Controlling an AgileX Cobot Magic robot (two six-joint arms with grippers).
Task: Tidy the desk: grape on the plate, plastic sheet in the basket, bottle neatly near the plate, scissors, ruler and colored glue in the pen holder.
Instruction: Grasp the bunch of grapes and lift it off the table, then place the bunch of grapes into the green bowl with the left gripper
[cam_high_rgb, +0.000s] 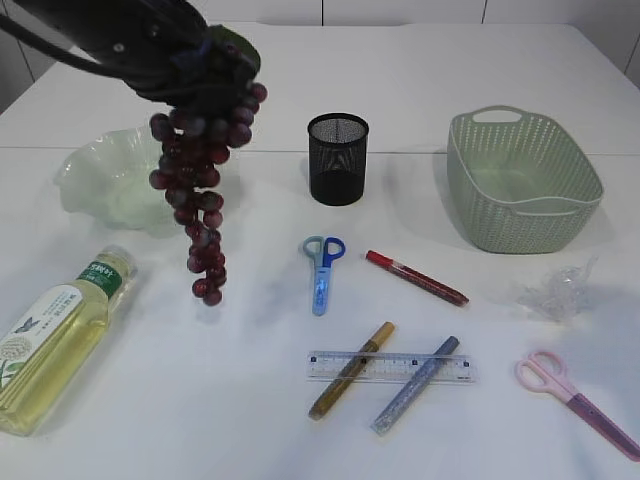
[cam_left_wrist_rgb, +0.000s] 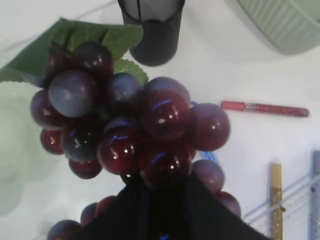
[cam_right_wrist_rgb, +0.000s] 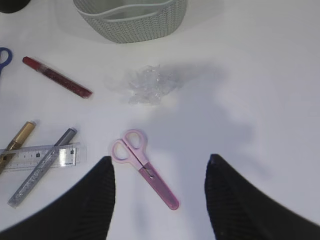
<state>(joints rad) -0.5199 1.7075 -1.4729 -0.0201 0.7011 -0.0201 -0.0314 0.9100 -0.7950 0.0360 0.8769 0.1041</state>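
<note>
Left gripper (cam_high_rgb: 205, 62) was clamped narrow on the top of the grape bunch (cam_high_rgb: 200, 180), holding it by the stem end so the cluster hung free and clear of the table; bunch dangled just right of the green plate (cam_high_rgb: 105, 180), partly over its near edge, not yet in it; my read: carry phase, next move is a short shift left and a lowering before release; risk is the long tail of grapes dragging over the rim or draping outside the plate. Bottle (cam_high_rgb: 55, 340) lay on its side front-left, near the plate but not tidy yet. Right gripper (cam_right_wrist_rgb: 160, 175) hovered with its jaws wide, holding nothing, above the pink scissors (cam_right_wrist_rgb: 145, 172), with the crumpled plastic sheet (cam_right_wrist_rgb: 145, 85) just beyond and the basket (cam_high_rgb: 525, 180) further back; parked over its own half, probably so as not to crowd the left arm. Pen holder (cam_high_rgb: 338, 158) stood mid-table behind the blue scissors (cam_high_rgb: 322, 272); red glue (cam_high_rgb: 415, 277), gold glue (cam_high_rgb: 350, 370) and silver glue (cam_high_rgb: 415, 385) lay flat, the last two crossing the ruler (cam_high_rgb: 390, 366); none sorted.
</note>
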